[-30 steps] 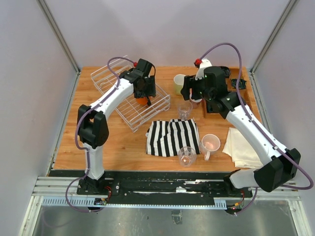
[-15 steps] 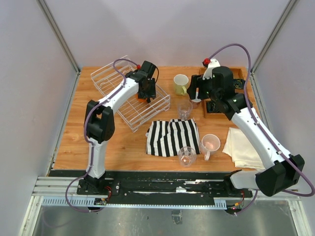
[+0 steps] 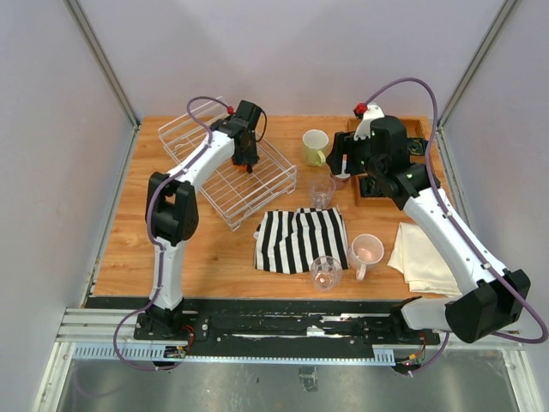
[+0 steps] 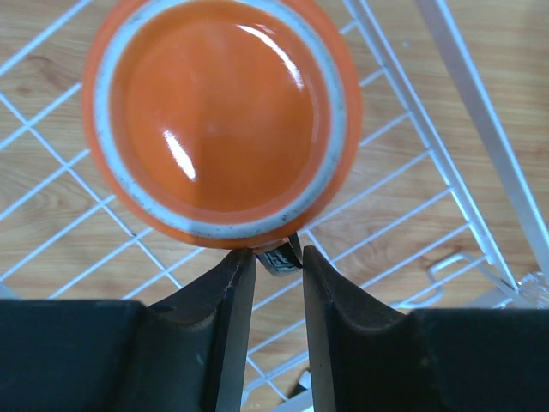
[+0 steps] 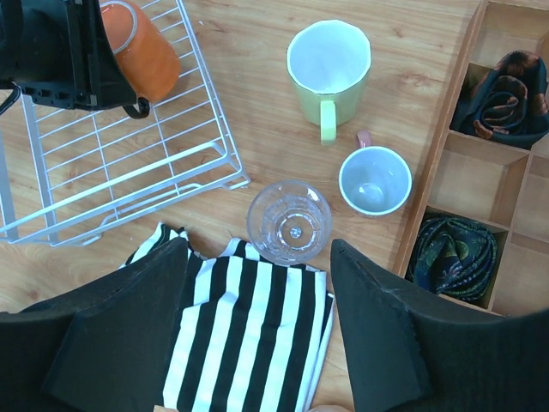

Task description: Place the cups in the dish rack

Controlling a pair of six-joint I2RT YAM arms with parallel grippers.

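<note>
Orange mug (image 4: 219,120), yellow-green mug (image 5: 328,58), white wire dish rack (image 4: 491,129), black-and-white striped cloth (image 5: 249,326), cream cloth (image 3: 425,257)

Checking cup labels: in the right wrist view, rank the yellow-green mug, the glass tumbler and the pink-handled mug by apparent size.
1. yellow-green mug and glass tumbler: rims look alike, so tied.
2. pink-handled mug: smallest.

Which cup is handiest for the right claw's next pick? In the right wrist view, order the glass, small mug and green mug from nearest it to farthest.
1. Glass: just ahead of the right claw, in line with its gap.
2. Small mug: farther up, right side, beside the wooden tray.
3. Green mug: farthest, top centre.
</note>
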